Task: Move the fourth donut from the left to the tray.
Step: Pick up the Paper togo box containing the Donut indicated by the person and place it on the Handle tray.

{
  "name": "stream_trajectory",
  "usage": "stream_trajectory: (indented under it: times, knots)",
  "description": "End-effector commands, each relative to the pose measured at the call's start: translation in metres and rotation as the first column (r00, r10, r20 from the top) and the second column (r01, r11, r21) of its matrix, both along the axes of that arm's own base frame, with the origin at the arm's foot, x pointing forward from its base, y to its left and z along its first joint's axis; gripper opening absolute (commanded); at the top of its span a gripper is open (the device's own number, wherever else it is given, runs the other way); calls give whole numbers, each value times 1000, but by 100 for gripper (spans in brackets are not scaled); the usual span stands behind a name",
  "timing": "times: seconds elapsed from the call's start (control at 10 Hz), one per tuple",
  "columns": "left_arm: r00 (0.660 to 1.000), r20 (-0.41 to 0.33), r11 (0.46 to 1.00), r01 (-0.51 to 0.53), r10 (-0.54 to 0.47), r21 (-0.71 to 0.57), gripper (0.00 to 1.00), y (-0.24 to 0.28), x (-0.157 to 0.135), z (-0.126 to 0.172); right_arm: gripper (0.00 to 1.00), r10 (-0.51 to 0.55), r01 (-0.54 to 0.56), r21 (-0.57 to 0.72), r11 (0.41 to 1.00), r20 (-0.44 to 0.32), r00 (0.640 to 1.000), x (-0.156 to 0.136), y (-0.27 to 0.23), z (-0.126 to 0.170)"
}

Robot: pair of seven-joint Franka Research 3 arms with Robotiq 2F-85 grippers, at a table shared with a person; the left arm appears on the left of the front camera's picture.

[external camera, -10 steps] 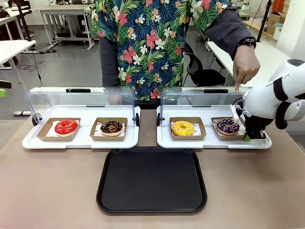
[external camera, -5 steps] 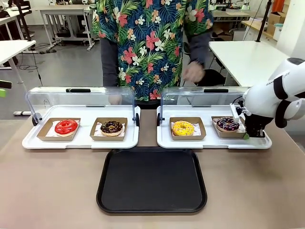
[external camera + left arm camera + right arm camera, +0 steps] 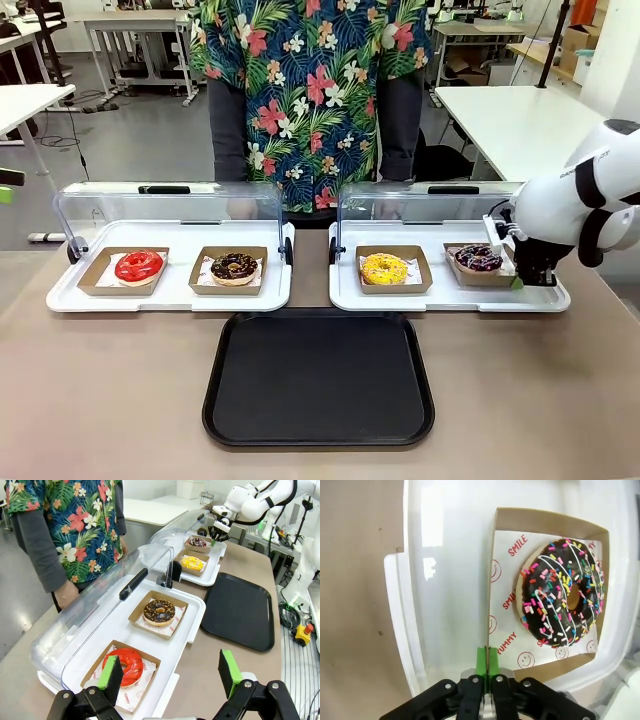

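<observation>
The fourth donut [image 3: 478, 259], chocolate-glazed with white drizzle and coloured sprinkles, sits in its square brown cardboard holder [image 3: 498, 570] on the right white display tray [image 3: 345, 298], at the far right of the row, just right of the yellow donut [image 3: 384, 268]; the right gripper [image 3: 487, 663] has its green pads pressed together on the holder's thin wall, at the side nearest the tray's front edge, so it grips the cardboard and not the donut; to do this step well, I judge the lift should be straight up and level until the holder clears the display tray's rim, since a one-sided pinch could let the box sag and tip; then it can travel left and nearer to the black tray [image 3: 318, 440], which lies well apart in front of the two display trays; the donut lies flat, hole upward, a ring with no real long axis; the holder's edges run square with the display tray; the left gripper [image 3: 170, 672] hangs over the left display tray's end near the red donut [image 3: 130, 659], fingers spread wide, holding nothing.
</observation>
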State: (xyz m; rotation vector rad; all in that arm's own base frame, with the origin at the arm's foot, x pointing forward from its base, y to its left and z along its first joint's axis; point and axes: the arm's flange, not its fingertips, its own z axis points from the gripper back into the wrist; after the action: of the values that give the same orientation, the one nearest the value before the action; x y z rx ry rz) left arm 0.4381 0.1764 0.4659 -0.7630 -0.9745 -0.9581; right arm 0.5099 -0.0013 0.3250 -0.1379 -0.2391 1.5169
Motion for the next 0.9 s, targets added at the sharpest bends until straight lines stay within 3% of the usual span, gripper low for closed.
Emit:
stream_trajectory:
  times: [0.0,0.3,0.8]
  knots:
    - [1000,0,1000,2,-2,8,100,-1,0,1,2,-44,44,-8,999,86,995,-26,16,31]
    - [1000,0,1000,2,-2,8,100,-1,0,1,2,-54,57,-16,998,132,990,-64,55,69]
    - [1000,0,1000,2,-2,8,100,-1,0,1,2,-125,124,18,992,50,991,-119,129,79]
